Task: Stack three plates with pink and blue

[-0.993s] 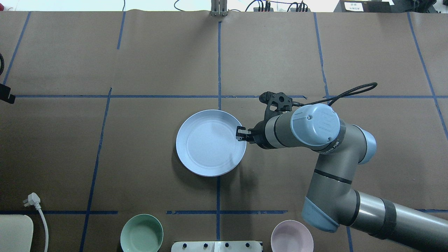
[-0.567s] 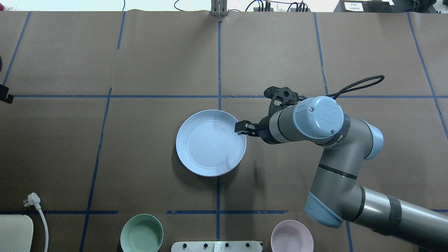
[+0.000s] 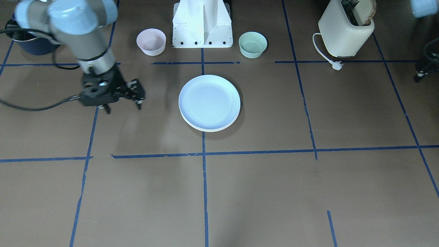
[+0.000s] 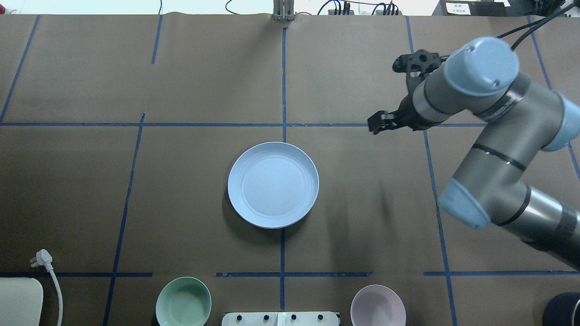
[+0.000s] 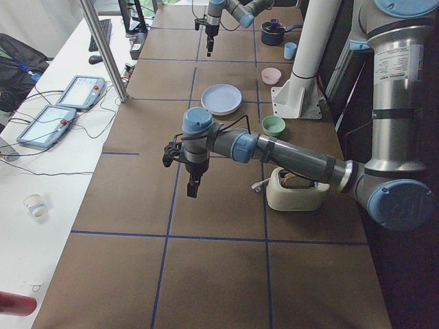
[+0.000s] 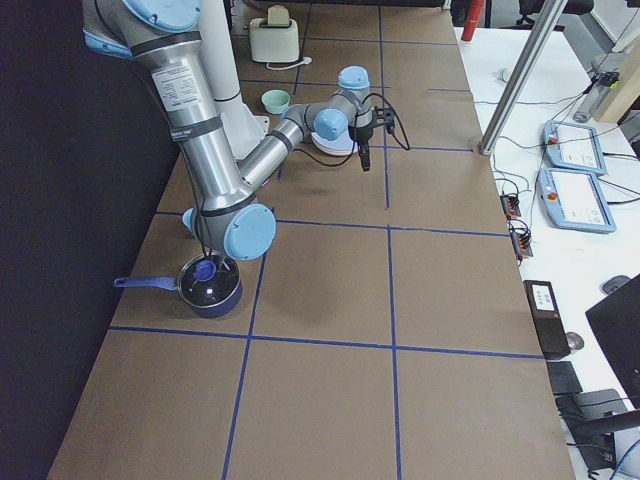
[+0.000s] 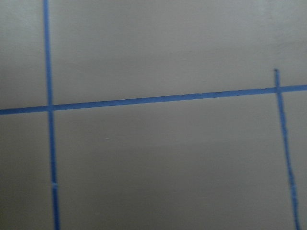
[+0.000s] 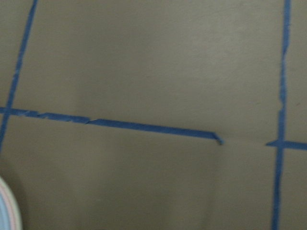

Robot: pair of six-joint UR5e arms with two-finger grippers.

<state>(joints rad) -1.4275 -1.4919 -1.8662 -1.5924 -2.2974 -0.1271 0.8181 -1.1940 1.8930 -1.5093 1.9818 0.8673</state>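
Note:
The pale blue plate lies at the table's middle, on top of a stack. A cream-white rim shows under it in the front view. The stack's edge in the right wrist view shows a thin pink line between blue and white. My right gripper is open and empty, raised off the table to the far right of the stack; it also shows in the front view. My left gripper hangs over bare table far to the left; it is open.
A small mint-green bowl and a small pink bowl stand near the robot's white base. A cream toaster with a plug is at the near left. A dark blue pot sits at the near right.
My right gripper has drawn back from the blue plate's right rim and swung away to the far right, rising. The plate stack has stayed put.

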